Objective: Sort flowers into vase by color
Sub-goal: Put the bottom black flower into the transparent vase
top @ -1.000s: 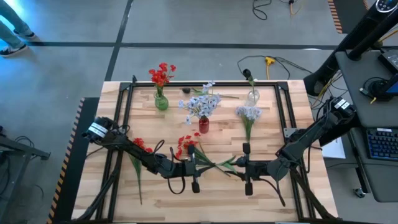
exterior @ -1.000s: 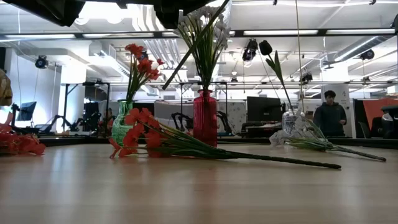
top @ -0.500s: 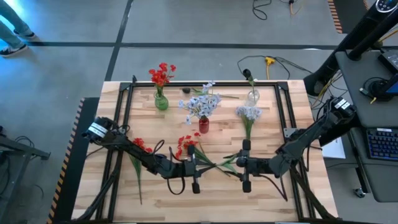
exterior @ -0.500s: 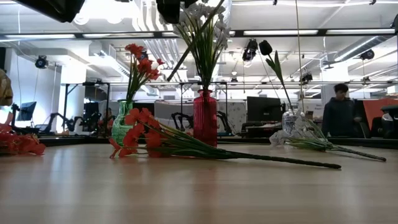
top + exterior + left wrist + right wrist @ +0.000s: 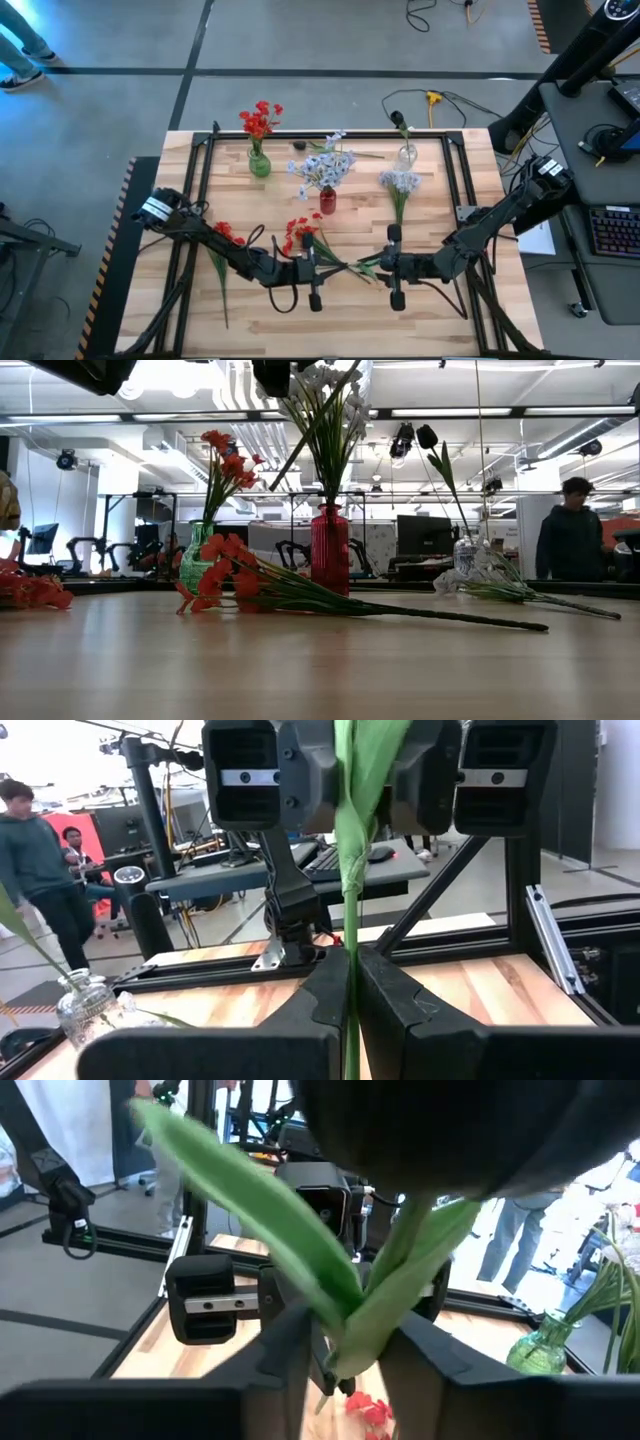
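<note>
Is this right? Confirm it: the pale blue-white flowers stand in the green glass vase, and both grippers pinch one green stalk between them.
Not quite. The high view shows the pale blue-white flowers standing in the red glass vase; the green glass vase holds red blooms. Both the left gripper and right gripper do pinch one green stalk.

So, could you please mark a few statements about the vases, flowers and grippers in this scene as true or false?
1. The green vase holds red flowers. True.
2. The red vase stands empty. False: pale blue-white flowers stand in it.
3. The left gripper is shut on a green stem. True.
4. Both grippers are parked at opposite table edges. False: the right gripper faces the left one near the table's middle, at the same stem.
5. No flowers lie loose on the table. False: a red bunch lies flat on the wood.
</note>
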Robot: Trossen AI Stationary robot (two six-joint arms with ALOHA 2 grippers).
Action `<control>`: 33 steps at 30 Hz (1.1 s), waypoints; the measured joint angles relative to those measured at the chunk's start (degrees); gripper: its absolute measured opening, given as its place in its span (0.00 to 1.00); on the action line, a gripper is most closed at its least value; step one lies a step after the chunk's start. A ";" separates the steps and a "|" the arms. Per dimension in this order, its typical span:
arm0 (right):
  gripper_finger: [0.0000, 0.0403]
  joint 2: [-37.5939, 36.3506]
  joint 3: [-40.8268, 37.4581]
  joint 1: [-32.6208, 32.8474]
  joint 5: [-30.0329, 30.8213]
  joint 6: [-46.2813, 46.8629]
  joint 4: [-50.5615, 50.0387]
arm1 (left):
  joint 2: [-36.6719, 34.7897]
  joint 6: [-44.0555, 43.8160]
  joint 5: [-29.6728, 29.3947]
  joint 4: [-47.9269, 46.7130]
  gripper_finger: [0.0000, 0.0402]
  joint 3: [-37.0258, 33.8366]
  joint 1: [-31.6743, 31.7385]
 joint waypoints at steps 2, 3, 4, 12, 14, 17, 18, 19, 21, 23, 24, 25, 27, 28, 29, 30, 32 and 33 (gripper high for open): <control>0.19 0.00 0.00 0.00 0.01 -0.23 0.02 | 0.00 0.00 -0.06 0.02 0.00 0.00 0.02; 0.16 0.00 0.00 0.00 0.02 -0.37 0.01 | 0.00 -0.02 -0.40 0.02 0.00 0.00 0.00; 0.13 0.00 0.00 -0.02 0.04 -0.47 0.00 | -0.01 -0.22 -0.84 -0.02 0.00 0.00 0.00; 0.04 0.00 0.00 0.00 0.01 -0.69 -0.23 | -0.01 -0.66 -2.09 -0.37 0.11 0.04 0.00; 0.04 0.00 0.00 0.00 0.00 -0.67 -0.38 | -0.01 -1.10 -2.51 -0.41 0.18 0.04 0.00; 0.03 0.00 0.00 0.00 -0.02 -0.59 -0.89 | 0.00 -2.00 -2.58 -0.68 0.30 0.04 0.00; 0.03 -0.02 0.00 0.00 -0.02 -0.32 -1.12 | -0.02 -2.13 -2.60 -1.13 0.35 0.04 0.00; 0.03 -0.02 0.00 0.00 -0.02 -0.03 -1.37 | -0.02 -2.14 -2.62 -1.88 0.39 0.04 -0.08; 0.03 -0.17 0.00 0.00 0.00 1.22 -2.39 | -0.02 -2.28 -3.06 -3.16 0.46 0.04 -0.17; 0.03 -0.46 -0.02 0.00 0.02 1.95 -3.56 | -0.02 -3.15 -4.54 -4.11 0.52 0.04 -0.31; 0.03 -0.62 -0.02 0.00 0.12 2.58 -4.04 | -0.02 -3.84 -5.35 -4.57 0.54 0.07 -0.35; 0.03 -0.84 -0.02 0.00 0.61 3.00 -4.61 | -0.04 -4.32 -6.26 -5.28 0.56 0.07 -0.46; 0.03 -1.56 -0.02 0.02 2.43 4.25 -6.47 | -0.04 -5.48 -7.52 -7.01 0.60 0.07 -0.72; 0.03 -2.13 -0.02 0.02 3.28 4.85 -7.70 | -0.04 -6.28 -7.87 -8.21 0.61 0.07 -0.82; 0.03 -2.80 -0.02 0.01 4.00 5.87 -8.94 | -0.04 -7.23 -8.39 -9.65 0.62 0.07 -1.01; 0.03 -3.56 -0.02 0.00 4.59 6.79 -10.44 | -0.04 -8.08 -9.28 -11.10 0.62 0.07 -1.17; 0.03 -5.30 -0.02 0.00 5.32 8.80 -13.47 | -0.06 -10.45 -10.66 -14.20 0.63 0.07 -1.50; 0.03 -6.25 -0.02 0.00 6.00 9.31 -14.78 | -0.06 -11.57 -11.08 -15.36 0.63 0.07 -1.65</control>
